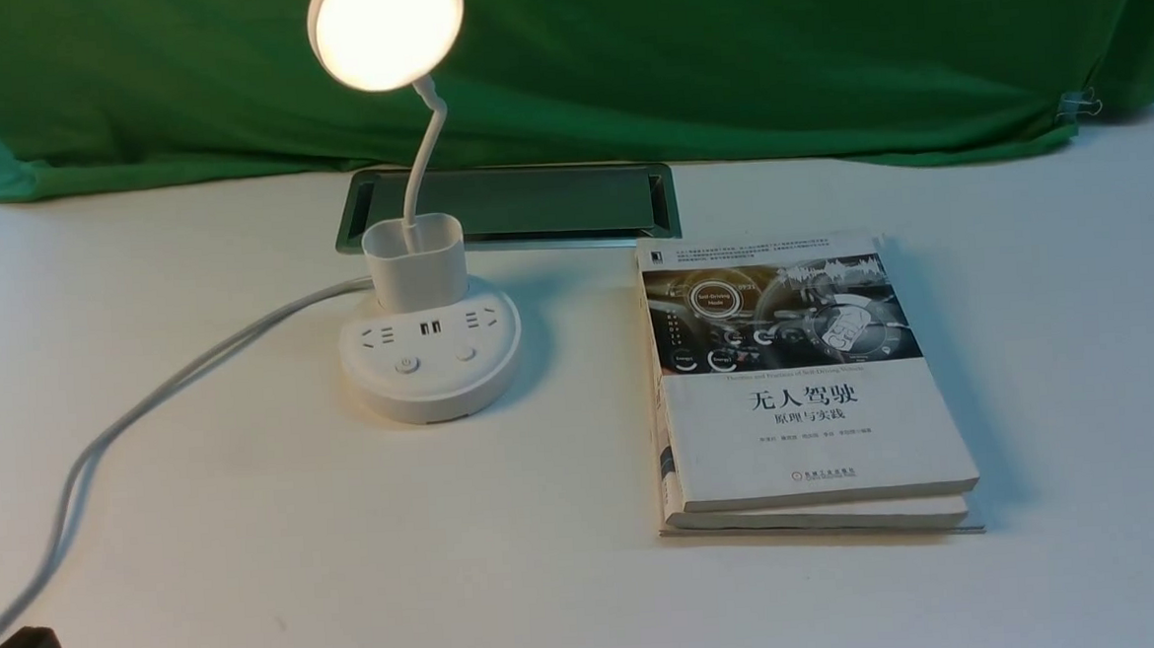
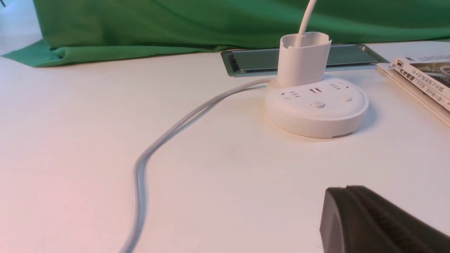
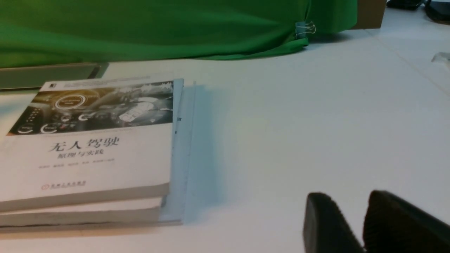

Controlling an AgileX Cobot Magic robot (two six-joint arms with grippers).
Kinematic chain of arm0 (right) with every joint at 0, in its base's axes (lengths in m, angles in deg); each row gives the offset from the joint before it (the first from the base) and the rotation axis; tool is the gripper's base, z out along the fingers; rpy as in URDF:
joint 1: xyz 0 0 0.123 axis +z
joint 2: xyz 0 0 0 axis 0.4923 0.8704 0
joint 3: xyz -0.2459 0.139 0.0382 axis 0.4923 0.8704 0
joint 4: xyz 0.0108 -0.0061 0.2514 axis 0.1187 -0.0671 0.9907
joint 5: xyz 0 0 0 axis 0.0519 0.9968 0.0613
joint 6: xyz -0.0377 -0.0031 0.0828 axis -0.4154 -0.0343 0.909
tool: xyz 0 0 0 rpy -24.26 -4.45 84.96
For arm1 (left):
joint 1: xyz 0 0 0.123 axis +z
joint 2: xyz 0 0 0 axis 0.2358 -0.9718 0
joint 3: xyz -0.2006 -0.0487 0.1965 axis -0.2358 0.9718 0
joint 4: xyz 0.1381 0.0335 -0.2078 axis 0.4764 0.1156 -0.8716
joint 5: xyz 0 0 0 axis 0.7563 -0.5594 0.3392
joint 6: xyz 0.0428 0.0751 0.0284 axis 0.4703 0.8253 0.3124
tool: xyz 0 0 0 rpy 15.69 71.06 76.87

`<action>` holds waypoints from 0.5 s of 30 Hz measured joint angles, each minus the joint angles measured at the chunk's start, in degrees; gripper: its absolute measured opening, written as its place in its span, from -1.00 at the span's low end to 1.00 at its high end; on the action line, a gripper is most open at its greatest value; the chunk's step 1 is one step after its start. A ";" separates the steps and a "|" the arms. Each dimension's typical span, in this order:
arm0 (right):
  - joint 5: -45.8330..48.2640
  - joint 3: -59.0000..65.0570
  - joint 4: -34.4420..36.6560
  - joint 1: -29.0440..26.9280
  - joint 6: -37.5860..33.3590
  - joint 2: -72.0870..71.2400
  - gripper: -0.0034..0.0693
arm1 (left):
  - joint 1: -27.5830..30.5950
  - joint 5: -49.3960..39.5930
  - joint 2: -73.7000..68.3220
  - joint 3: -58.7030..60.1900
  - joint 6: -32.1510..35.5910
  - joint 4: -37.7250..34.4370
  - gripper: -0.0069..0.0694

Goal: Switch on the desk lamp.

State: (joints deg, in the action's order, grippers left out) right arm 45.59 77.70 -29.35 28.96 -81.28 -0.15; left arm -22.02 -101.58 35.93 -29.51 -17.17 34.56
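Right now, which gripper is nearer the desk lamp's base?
Left. The left gripper sits well short of the desk lamp; the right gripper is beyond the books, out of the front view.

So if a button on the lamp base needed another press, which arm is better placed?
Probably the left. The desk lamp, its head already glowing, stands on the robot's left side; the left hand faces its base buttons over bare table. The right hand looks at the books, which lie between it and the lamp.

Matte black left gripper (image 2: 383, 221) and right gripper (image 3: 365, 225), blunt jaws with ribbed inner faces.
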 joint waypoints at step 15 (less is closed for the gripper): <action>0.00 0.00 0.00 0.00 0.00 0.00 -0.25 | 0.00 0.00 0.00 0.00 -0.06 -0.05 -0.82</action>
State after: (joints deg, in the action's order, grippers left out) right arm 45.60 77.70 -29.35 28.96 -81.28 -0.15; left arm -22.02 -101.58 35.93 -29.51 -17.23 34.51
